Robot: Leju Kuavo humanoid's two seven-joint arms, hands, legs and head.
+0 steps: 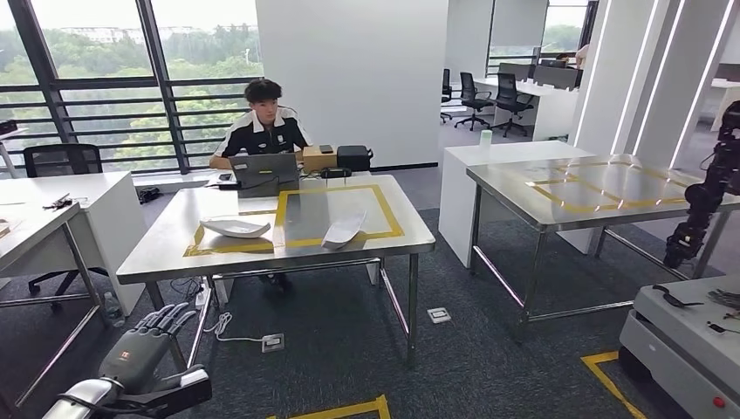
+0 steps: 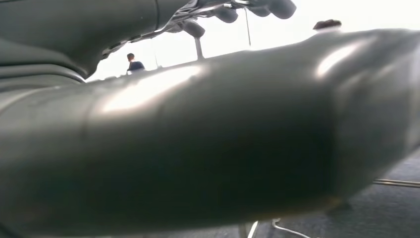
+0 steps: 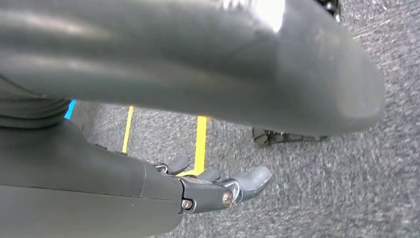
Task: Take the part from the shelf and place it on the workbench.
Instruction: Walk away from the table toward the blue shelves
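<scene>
My left hand (image 1: 144, 351) hangs low at the left, in front of the steel workbench (image 1: 393, 240), with its fingers spread and nothing in it. Its thick thumb (image 2: 208, 139) takes up most of the left wrist view, and the darker fingers (image 2: 233, 11) hold nothing. Two white curved parts lie on the workbench: one (image 1: 234, 228) at the left edge of the yellow taped rectangle (image 1: 387, 212), the other (image 1: 342, 230) on its front line. My right hand (image 3: 163, 188) hangs over the grey carpet, its fingers (image 3: 250, 181) stretched out and holding nothing.
A person (image 1: 262, 131) sits behind the workbench at a laptop (image 1: 264, 171). A second steel table (image 1: 602, 188) with yellow tape stands to the right. A grey wheeled cart (image 1: 685, 336) carrying small black pieces stands at the near right, below a dark robot arm (image 1: 705, 199). White desks stand at the left.
</scene>
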